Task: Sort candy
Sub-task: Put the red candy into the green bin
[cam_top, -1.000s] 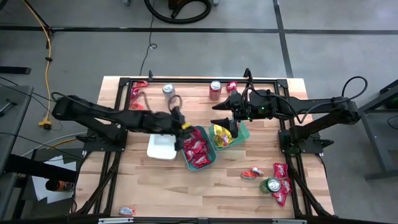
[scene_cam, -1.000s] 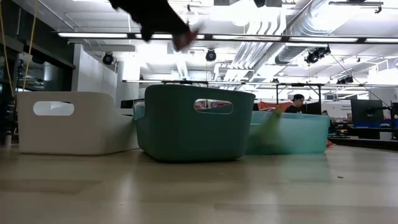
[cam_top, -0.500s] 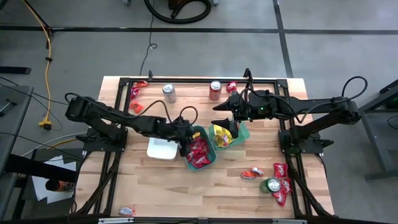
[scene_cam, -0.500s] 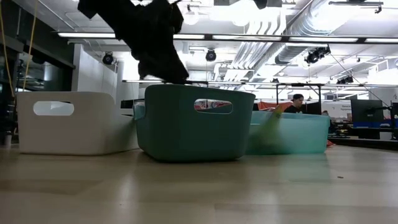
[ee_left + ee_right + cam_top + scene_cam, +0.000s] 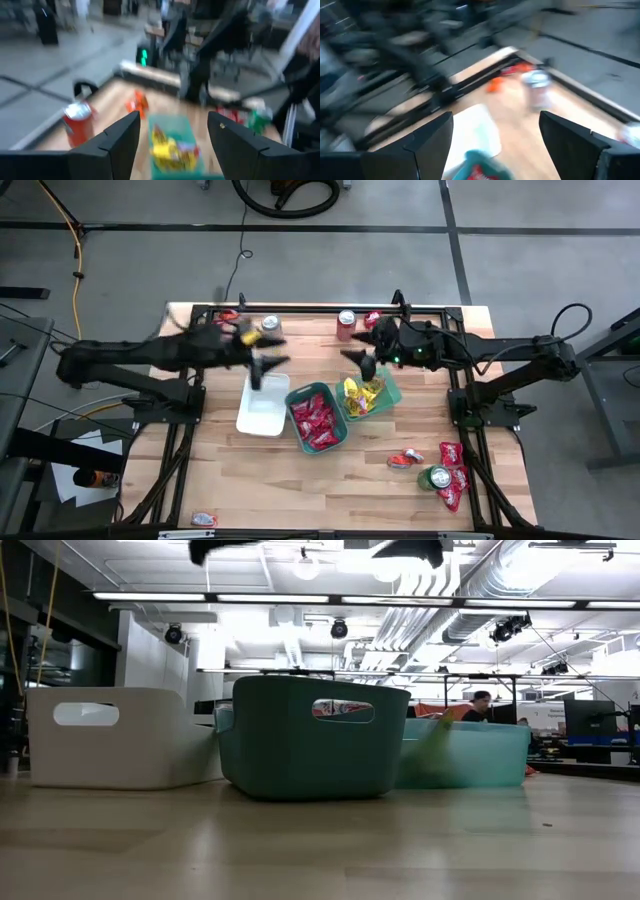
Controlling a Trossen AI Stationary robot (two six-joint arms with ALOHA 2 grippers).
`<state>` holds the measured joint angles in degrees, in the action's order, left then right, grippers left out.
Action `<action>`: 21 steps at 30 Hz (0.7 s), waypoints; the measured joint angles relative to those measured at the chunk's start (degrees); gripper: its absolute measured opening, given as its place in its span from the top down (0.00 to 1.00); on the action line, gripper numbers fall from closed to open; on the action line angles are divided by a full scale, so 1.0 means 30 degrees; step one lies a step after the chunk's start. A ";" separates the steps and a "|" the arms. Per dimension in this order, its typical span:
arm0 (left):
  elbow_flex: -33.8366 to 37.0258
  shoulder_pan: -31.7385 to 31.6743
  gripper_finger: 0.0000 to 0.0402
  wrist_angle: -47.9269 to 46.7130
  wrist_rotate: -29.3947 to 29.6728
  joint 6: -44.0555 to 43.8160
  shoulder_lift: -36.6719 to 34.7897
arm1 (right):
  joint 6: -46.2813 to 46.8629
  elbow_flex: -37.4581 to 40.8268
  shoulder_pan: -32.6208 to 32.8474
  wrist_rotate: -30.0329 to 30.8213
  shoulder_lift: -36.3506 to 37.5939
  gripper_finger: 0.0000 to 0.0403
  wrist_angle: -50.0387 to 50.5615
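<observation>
In the high view the left gripper (image 5: 262, 366) hangs above the white tray (image 5: 262, 406), just above centre-left of the frame, its two fingers spread apart with nothing between them; the left wrist view shows the same wide gap. The right gripper (image 5: 366, 364) hovers over the green tray (image 5: 385, 393) right of centre, its fingers likewise parted and empty. Sorted candy fills the middle: red packets (image 5: 315, 418) heaped in the teal tray (image 5: 298, 435), yellow packets (image 5: 356, 397) in the green one. Loose candy lies at the edges: red packets near the upper-left corner of the table (image 5: 222, 323), a cluster (image 5: 452, 474) by the can (image 5: 434, 477) at lower right, and one (image 5: 203, 519) at the bottom left. The step in hand is probably reaching for the next loose packet; it goes best by picking the nearest single piece, coming straight down with the fingers across its short side, and staying clear of the cans. The packet at the bottom left lies with its long side running left to right.
</observation>
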<state>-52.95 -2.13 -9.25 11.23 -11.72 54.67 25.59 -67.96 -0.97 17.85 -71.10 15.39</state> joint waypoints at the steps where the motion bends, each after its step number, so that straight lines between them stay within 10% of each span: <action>1: 0.0000 -0.0214 0.45 0.0069 0.0013 0.0090 -0.0585 | 0.0671 0.0000 -0.0239 0.0930 -0.0067 0.28 0.0257; 9: 0.0000 -0.1568 0.45 0.0036 0.1285 0.0507 -0.2727 | 0.5231 -0.0477 -0.5089 0.2524 -0.1954 0.28 0.4802; 21: 0.0000 -0.3817 0.45 0.0015 0.2296 -0.0296 -0.1682 | 0.2362 -0.2608 -1.3851 -0.3452 -0.9236 0.28 0.7705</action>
<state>-52.95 -13.59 -9.21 18.12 -12.60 49.63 32.67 -75.79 -42.52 7.50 -98.81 38.50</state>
